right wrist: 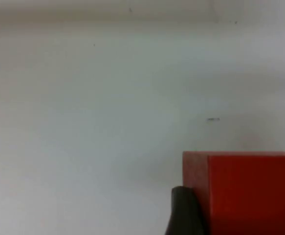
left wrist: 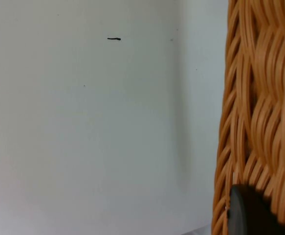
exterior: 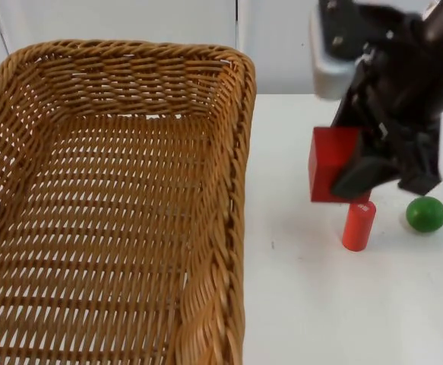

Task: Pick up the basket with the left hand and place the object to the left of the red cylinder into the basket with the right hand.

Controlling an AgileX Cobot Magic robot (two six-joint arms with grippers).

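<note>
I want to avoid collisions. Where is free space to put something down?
Free: the wicker basket floor, and bare white table between its right rim and the red cylinder. Crowded: the right gripper holding the red cube above the cylinder, green ball beside.

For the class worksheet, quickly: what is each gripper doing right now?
Left gripper: shut on the basket rim.
Right gripper: shut on the red cube.

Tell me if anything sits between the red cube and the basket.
Nothing visible does. The right gripper holds the red cube beside the basket, with bare table between. The red cylinder stands on the far side.
</note>
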